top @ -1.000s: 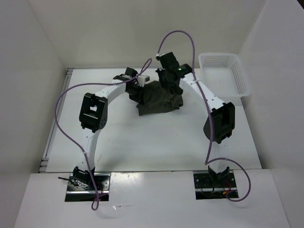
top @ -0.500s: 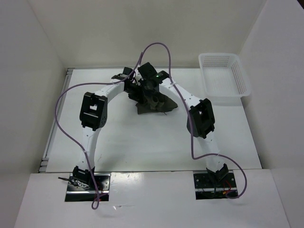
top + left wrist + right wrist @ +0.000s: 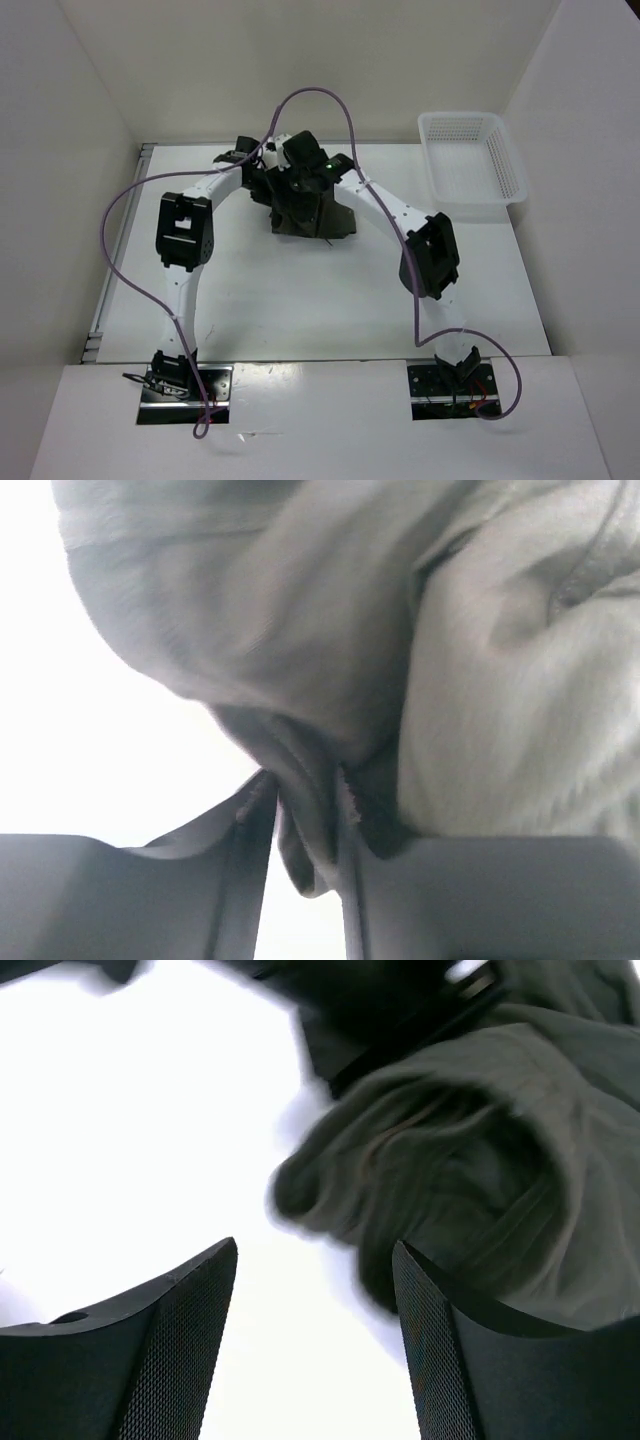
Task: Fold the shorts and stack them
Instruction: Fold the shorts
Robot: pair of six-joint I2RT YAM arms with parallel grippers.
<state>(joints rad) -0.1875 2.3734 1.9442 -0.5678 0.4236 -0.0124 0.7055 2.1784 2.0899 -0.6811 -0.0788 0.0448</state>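
From above, the shorts [image 3: 338, 224] lie as a dark crumpled heap on the far middle of the white table [image 3: 300, 300]. Both wrists crowd over them, and a white mesh basket [image 3: 507, 168] sits well apart at the far right corner. That view hides the fingers. The left wrist camera shows the left tool [image 3: 300, 815] opening around a narrow fold of soft, wrinkled olive cloth. The right wrist camera shows the right tool [image 3: 315, 1300] spread wide, its textured black fingers [image 3: 175, 1310] over bare table, with the rumpled, seamed cloth just beyond them.
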